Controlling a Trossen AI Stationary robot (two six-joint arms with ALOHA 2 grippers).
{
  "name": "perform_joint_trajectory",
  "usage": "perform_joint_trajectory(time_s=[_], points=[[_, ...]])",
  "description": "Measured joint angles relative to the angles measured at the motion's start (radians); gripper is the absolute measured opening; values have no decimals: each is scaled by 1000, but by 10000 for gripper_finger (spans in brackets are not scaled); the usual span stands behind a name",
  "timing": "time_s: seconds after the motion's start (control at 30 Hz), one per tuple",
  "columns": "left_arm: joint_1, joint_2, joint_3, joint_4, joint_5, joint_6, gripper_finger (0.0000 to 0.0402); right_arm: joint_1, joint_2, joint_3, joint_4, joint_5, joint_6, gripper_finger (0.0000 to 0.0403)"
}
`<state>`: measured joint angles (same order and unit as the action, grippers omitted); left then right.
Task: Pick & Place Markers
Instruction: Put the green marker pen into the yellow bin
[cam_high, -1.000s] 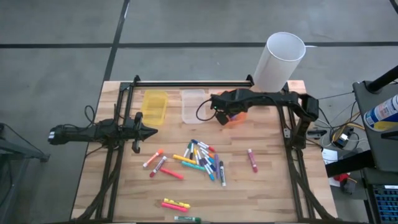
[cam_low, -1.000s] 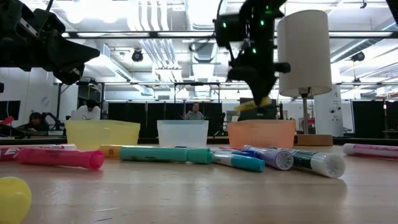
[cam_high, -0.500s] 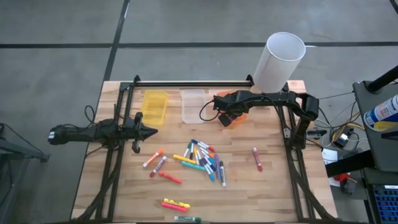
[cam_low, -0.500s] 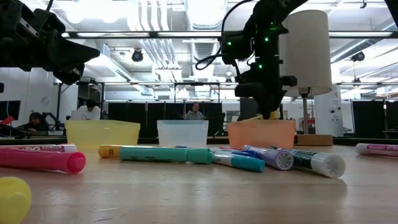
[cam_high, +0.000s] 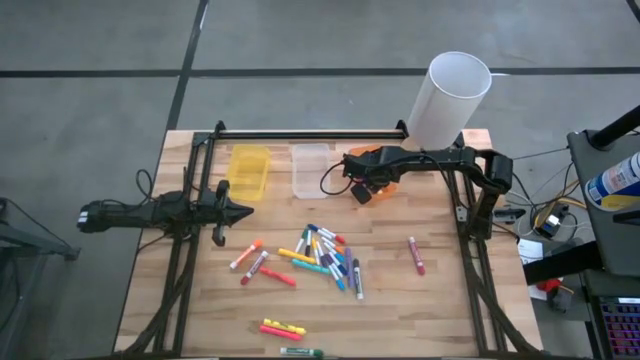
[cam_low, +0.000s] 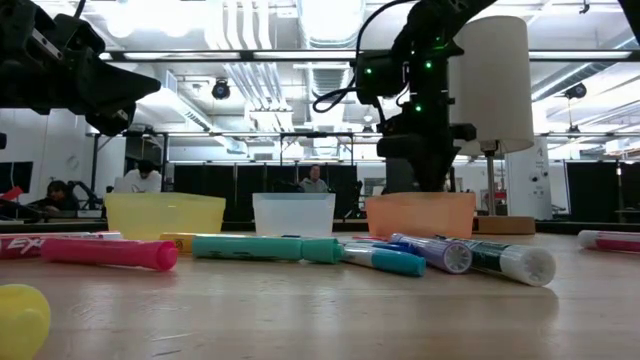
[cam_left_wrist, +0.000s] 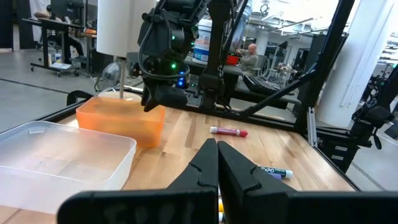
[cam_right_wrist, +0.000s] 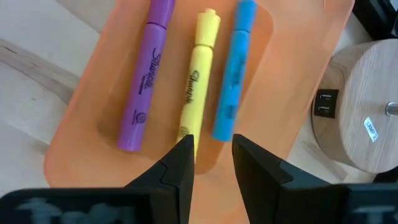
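Your right gripper (cam_right_wrist: 211, 158), fingers parted and empty, hangs over the orange plastic bin (cam_right_wrist: 292, 87) holding three markers (cam_right_wrist: 196, 81). Your left gripper (cam_high: 243, 211), closed, waits near the table's left edge.

- Purple marker (cam_right_wrist: 145, 81), yellow highlighter (cam_right_wrist: 197, 74), blue highlighter (cam_right_wrist: 234, 68): side by side, lying in the orange bin (cam_right_wrist: 87, 118).
- Loose markers (cam_high: 325, 258): scattered mid-table.
- Pink marker (cam_high: 415, 255): alone, apart.

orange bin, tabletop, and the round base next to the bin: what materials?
Orange bin: looks like translucent plastic with a smooth, slightly matte finish; light passes through its wall in the low view.
Tabletop: light wood, apparently butcher-block, with visible plank seams and grain.
Round base: pale wood or wood veneer; grain lines show on top.
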<state>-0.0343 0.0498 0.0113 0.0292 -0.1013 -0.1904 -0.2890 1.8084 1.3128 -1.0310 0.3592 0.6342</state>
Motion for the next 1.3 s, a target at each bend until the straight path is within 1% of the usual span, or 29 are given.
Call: perform_joint_trajectory(time_s=[0.17,0.3,0.5,0.7,0.87,0.93,1.0,1.3], points=[[0,0,0,0,0,0,0,1,0,8,0,0,-11,98],[0,0,0,0,0,0,0,12,0,40,-2,0,-27,95],[0,0,0,0,0,0,0,71,0,113,0,3,-75,98],[0,0,0,0,0,0,0,122,0,163,2,3,-119,90],[0,0,0,0,0,0,0,160,0,171,0,-2,-167,83],[0,0,0,0,0,0,0,179,0,171,0,-23,-183,80],[0,0,0,0,0,0,0,200,0,171,2,-49,-182,77],[0,0,0,0,0,0,0,281,0,171,-2,-72,-197,77]])
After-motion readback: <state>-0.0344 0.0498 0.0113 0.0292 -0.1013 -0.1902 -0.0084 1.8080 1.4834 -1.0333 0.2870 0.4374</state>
